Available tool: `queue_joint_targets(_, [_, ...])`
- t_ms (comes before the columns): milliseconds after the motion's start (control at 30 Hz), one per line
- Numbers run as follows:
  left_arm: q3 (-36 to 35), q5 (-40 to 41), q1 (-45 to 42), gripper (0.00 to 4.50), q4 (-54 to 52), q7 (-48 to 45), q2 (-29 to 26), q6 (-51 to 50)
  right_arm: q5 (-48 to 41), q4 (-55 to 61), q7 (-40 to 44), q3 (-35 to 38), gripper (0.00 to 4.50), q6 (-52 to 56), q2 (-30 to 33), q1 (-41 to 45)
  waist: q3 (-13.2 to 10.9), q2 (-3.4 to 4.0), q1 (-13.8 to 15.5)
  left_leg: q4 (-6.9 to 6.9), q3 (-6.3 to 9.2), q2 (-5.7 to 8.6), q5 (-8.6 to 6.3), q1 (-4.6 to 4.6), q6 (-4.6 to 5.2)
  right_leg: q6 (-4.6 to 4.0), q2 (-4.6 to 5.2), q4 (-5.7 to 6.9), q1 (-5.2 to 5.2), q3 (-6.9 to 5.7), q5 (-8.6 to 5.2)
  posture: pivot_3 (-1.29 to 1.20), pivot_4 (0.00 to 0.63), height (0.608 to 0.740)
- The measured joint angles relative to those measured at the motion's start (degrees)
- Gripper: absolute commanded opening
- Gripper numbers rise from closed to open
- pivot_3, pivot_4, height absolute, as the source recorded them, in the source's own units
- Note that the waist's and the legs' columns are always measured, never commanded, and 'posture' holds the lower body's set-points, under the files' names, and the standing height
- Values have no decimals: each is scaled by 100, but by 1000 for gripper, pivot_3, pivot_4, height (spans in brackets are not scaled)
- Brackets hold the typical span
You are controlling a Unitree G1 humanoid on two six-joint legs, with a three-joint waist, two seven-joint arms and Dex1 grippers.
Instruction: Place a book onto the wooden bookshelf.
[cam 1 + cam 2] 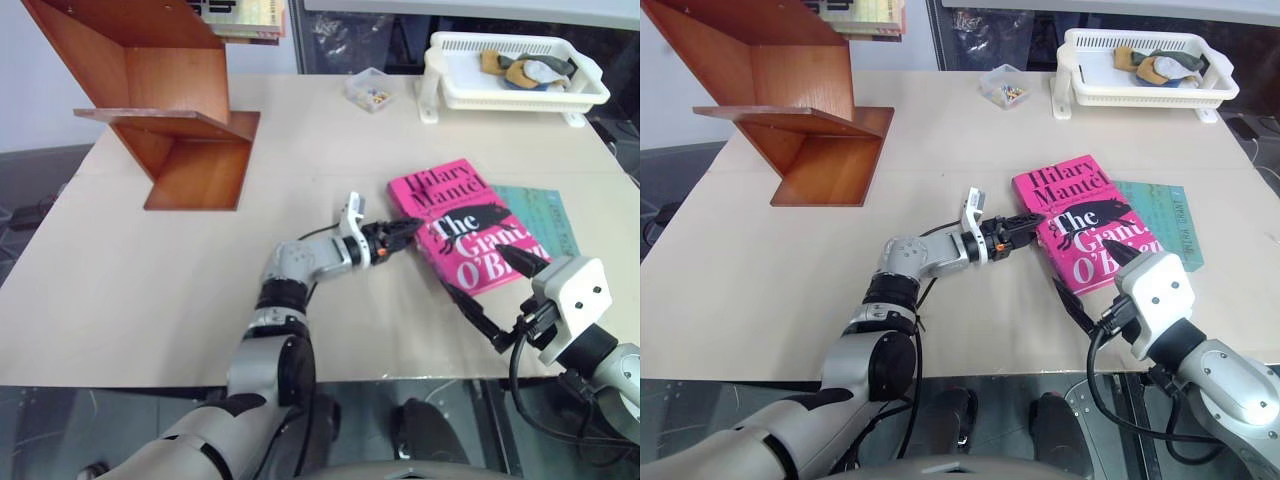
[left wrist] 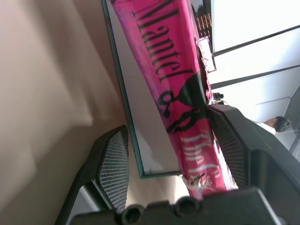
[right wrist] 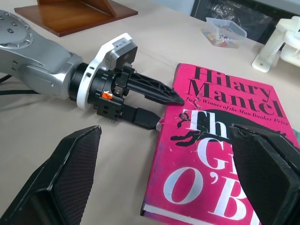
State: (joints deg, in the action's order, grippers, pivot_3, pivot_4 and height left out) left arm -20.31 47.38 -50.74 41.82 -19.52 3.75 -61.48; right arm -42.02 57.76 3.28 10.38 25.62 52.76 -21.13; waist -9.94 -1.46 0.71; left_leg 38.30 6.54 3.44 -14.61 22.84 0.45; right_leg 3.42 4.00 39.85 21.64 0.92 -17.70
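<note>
Matte beige table, glossy pink book

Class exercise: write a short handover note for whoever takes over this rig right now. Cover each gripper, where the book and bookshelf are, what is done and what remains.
Left gripper: open, fingers straddling the near-left edge of the pink book, not clamped.
Right gripper: open, hovering by the book's near end, holding nothing.
Book: flat on the table, overlapping a teal book.
Wooden bookshelf: far left of the table.
Done: approach. Left: grip, lift, carry, place.

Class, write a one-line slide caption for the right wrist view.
Left gripper open astride the pink book's edge on the table.
</note>
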Motion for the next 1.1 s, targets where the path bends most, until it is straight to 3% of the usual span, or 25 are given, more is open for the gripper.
queue_joint_targets(300, [-11, -121, -244, 3116, 337, -318, 7, 64, -2, 0, -66, 0, 4500, -15, 24, -74, 0, 0, -3, 0, 0, 0, 0, 0, 0, 0, 0, 0, 0, 0, 0, 0, 150, 740])
queue_joint_targets(400, [-45, -114, -250, 2246, 335, -345, 8, -79, -4, 0, -114, 0, 4500, -83, 65, -143, 0, 0, -6, 0, 0, 0, 0, 0, 0, 0, 0, 0, 1, 1, 0, 0, 150, 740])
queue_joint_targets(533, [-163, -84, -241, 661, 252, -321, 10, -270, -12, 0, -155, -1, 4500, -139, 110, -230, 0, 0, -6, 0, 0, 0, 0, 1, 0, 0, 0, 0, 1, 0, 0, 0, 150, 740])
queue_joint_targets(600, [-222, -49, -197, 198, 106, -257, -9, -423, -14, 0, -188, -8, 4500, -194, 133, -260, 0, 0, -10, 0, 1, -1, 0, 0, 0, 0, 0, 0, 1, 1, 0, 0, 150, 740])
queue_joint_targets(967, [-1462, 805, -284, 150, -347, 907, -68, -845, -72, 0, -237, -44, 4500, -226, 169, -266, -1, -1, -2, 0, 1, -2, 0, 1, 0, 1, 1, 0, 0, 0, 0, 0, 150, 740])
queue_joint_targets(1100, [-1388, 963, -505, 150, -971, 1038, -223, -817, -79, 0, -228, -90, 4500, -188, 163, -106, -4, -5, -5, 0, 1, -2, 0, 5, -1, 1, 0, 0, 3, 0, 0, 0, 150, 740])
